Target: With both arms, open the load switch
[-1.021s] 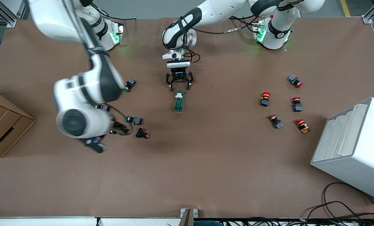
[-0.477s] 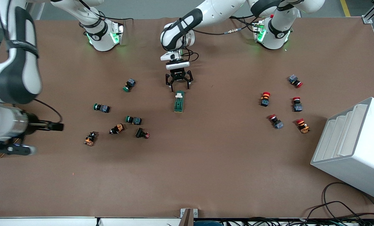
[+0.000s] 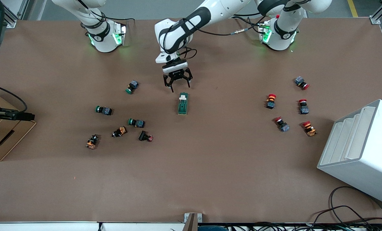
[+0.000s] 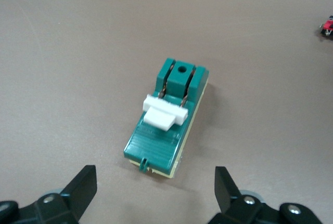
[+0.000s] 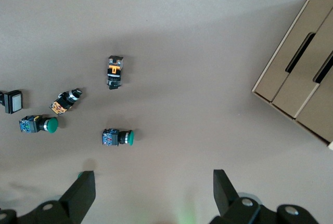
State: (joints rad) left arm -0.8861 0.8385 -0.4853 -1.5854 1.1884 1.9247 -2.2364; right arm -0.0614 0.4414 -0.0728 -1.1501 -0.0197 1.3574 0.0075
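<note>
The load switch (image 3: 182, 103) lies flat on the brown surface (image 3: 210, 166) near its middle, its long axis running roughly from 12 to 6 o'clock in the front view, with the white lever (image 3: 183, 96) at the 12 o'clock end. The left gripper (image 3: 177, 84) hangs just off that lever end, at about 12 o'clock from the switch, and is apart from it. Its jaws are spread wide and hold nothing. In the left wrist view the switch (image 4: 167, 117) sits between the lines of the two fingertips (image 4: 82, 181) but ahead of them, with bare surface between the tips and the green body; the white lever (image 4: 164, 112) crosses the block near mid-length.

The right gripper (image 5: 151, 187) is up in the air over the right arm's end of the surface, near a cardboard box (image 3: 2, 133). Its jaws are spread too, and empty. Below it in the right wrist view lie two green-capped push buttons (image 5: 117, 137), well apart from the switch.

A cluster of red-capped push buttons (image 3: 287, 107) lies toward the left arm's end, at about 3 o'clock from the switch, beside a white tiered stand (image 3: 361, 150).
</note>
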